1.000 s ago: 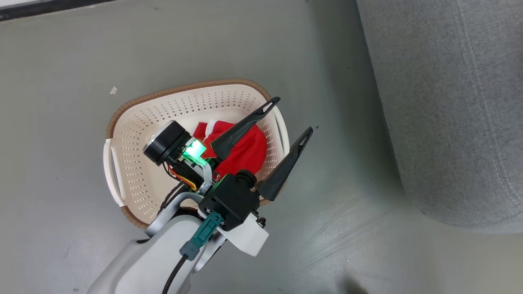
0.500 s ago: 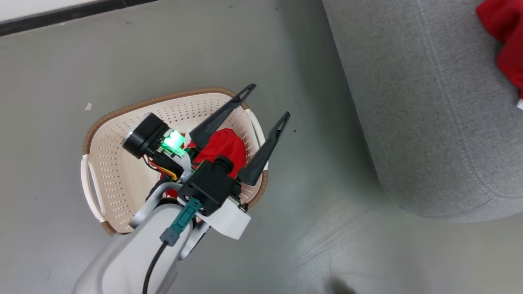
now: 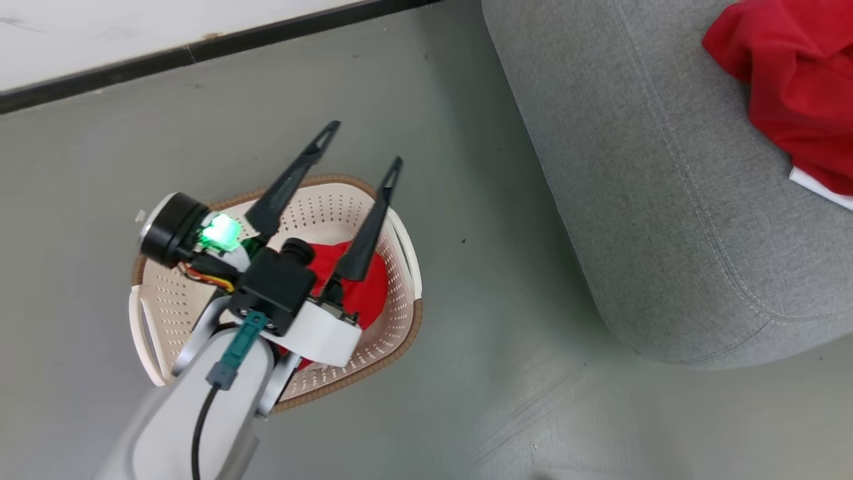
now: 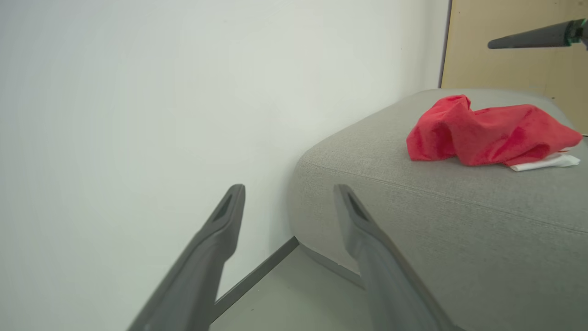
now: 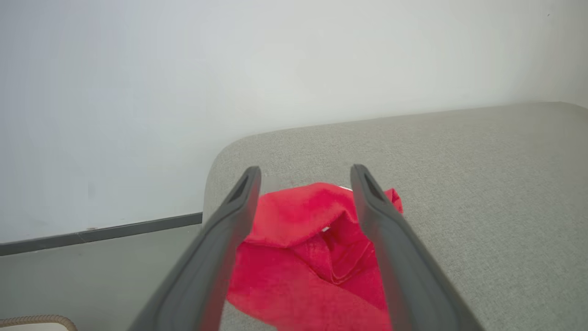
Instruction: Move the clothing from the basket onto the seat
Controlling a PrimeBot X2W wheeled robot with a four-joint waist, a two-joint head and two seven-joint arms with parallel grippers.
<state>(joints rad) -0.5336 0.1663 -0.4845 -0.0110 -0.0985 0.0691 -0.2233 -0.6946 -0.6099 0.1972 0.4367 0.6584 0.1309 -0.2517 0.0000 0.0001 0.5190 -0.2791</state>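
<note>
On the grey floor (image 3: 433,100), below a white wall (image 3: 100,33) with a black skirting strip, stands one basket (image 3: 313,207); it is cream-white and perforated, with a brown woven-look rim and white side handles. Near it, but apart from it, is one seat (image 3: 666,200), a large grey fabric cushion with a rounded corner and stitched seams.

The clothing comes to two pieces, both soft and bright red. The garment in the basket (image 3: 370,300) lies bunched on the side nearer the seat, partly hidden beneath the left arm. The garment on the seat (image 3: 793,87) lies crumpled in loose folds on top of the cushion; a white hem shows at one edge of it.

There are two grippers, each with two long dark fingers. The left gripper (image 3: 364,142) hangs above the basket with its fingers spread and nothing between them; in the left wrist view those fingers point towards the wall and the corner of the seat. The right gripper (image 5: 306,170) is over the garment on the seat with its fingers wide apart; red fabric shows between them, but neither finger presses on it and nothing is held. Whether the tips touch the cloth I cannot tell. In the left wrist view a tan panel (image 4: 505,59) stands behind the seat.
</note>
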